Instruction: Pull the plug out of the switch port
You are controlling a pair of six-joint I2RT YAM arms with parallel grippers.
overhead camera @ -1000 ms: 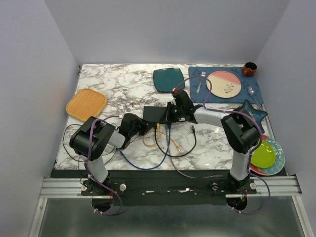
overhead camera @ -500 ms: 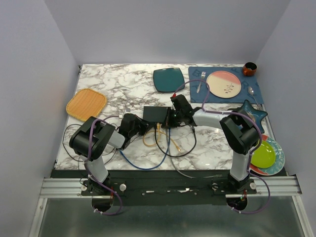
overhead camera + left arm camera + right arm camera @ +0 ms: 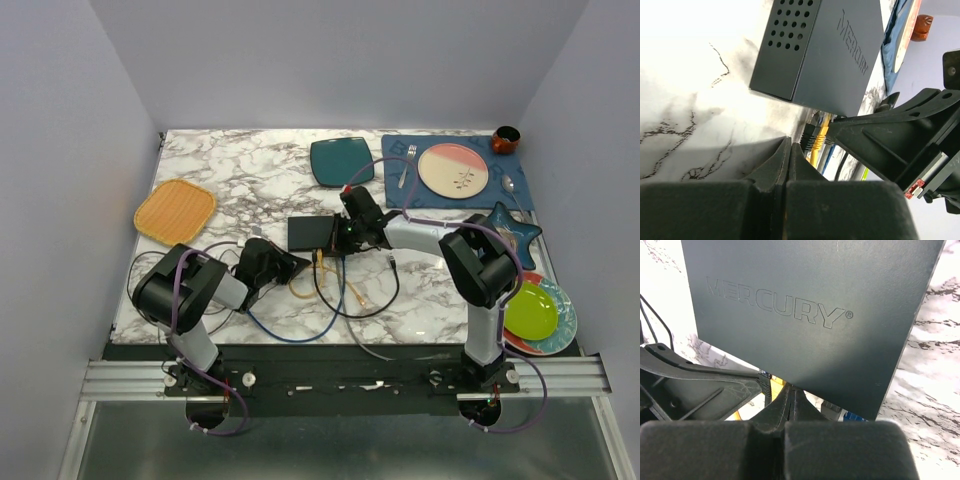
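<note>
The switch (image 3: 311,232) is a flat matte-black box in the middle of the table, marked MERCURY in the right wrist view (image 3: 805,305). Yellow (image 3: 820,134), black (image 3: 808,136) and blue (image 3: 855,416) plugs sit in its near edge. My right gripper (image 3: 343,240) is shut, its tip (image 3: 792,389) at the switch's near edge among the plugs, with nothing visible between the jaws. My left gripper (image 3: 296,264) is shut and empty, low on the table just short of the switch's near left corner (image 3: 790,146).
Loose yellow, blue and black cables (image 3: 330,290) lie in front of the switch. A dark teal plate (image 3: 341,160) sits behind it, and an orange tray (image 3: 175,210) at the left. A blue placemat with a plate and cutlery (image 3: 453,170) is at the right, and green plates (image 3: 532,312) near the right edge.
My right gripper has barely moved at the switch's near edge and the switch has barely shifted. My left arm has drawn back a little toward the near left.
</note>
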